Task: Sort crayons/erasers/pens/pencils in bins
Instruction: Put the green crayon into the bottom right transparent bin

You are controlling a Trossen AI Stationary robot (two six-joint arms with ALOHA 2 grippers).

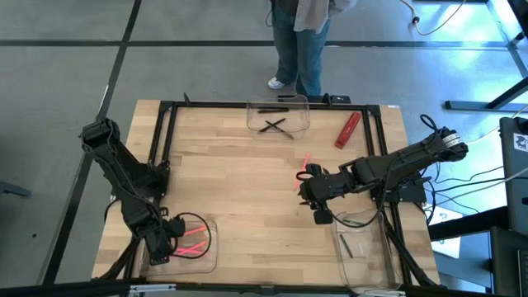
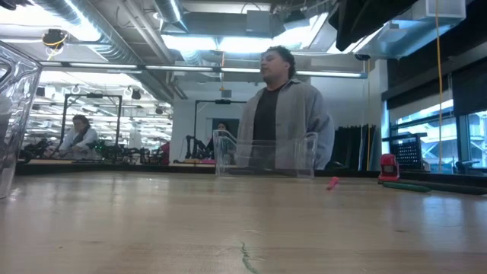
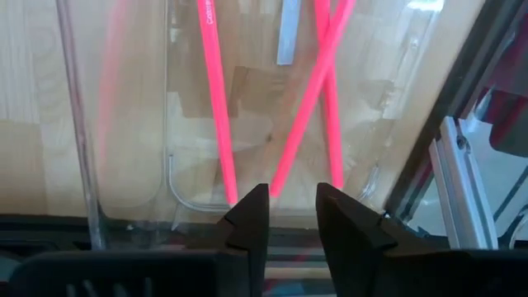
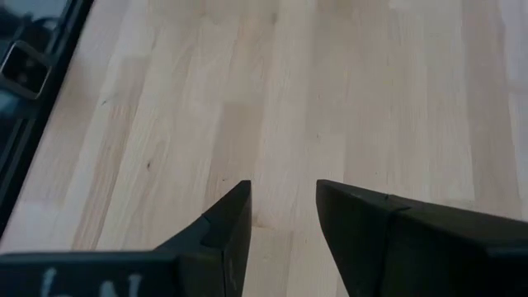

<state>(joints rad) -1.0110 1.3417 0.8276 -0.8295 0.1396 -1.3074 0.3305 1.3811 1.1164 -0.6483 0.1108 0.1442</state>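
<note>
Because like things are kept together, three long pink-red sticks (image 3: pixel 216 107) are laid in the clear plastic bin (image 1: pixel 208 257); the left tool (image 3: pixel 290 216) is held open and empty above them, the right tool (image 4: pixel 280 214) open and empty over the bare counter (image 4: pixel 346 99).

three clear bins (image 1: pixel 277 115), several pink sticks (image 3: pixel 216 99), one red block (image 1: pixel 347 129)

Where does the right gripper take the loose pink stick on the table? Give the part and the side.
Take the pink stick near its middle, from straight above, closing across its thin width. It lies flat on the table, so nothing can slip under it. The open right gripper beside it hides part of it.
</note>
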